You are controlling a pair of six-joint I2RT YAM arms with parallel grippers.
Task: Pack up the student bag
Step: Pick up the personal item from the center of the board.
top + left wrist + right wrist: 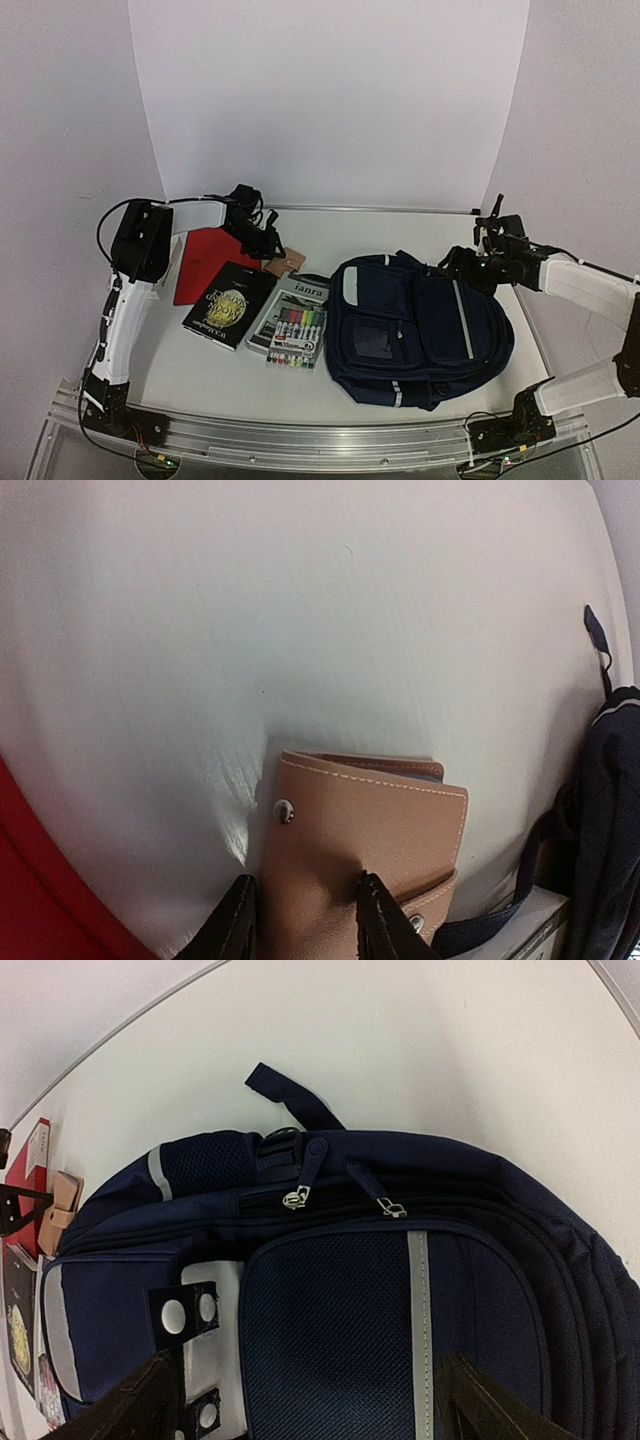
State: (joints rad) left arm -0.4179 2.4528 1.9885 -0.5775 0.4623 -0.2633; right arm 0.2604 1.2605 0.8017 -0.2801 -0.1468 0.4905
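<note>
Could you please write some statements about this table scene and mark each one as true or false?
1. The left gripper is down at the tan wallet. True.
2. The marker pack lies between the black book and the navy backpack. True.
3. The right gripper holds the black book. False: it hangs open over the navy backpack and holds nothing.
4. The tan wallet is inside the navy backpack. False: it lies on the table.

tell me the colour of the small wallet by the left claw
Tan wallet, pale stitching; clearest in the left wrist view.
</note>
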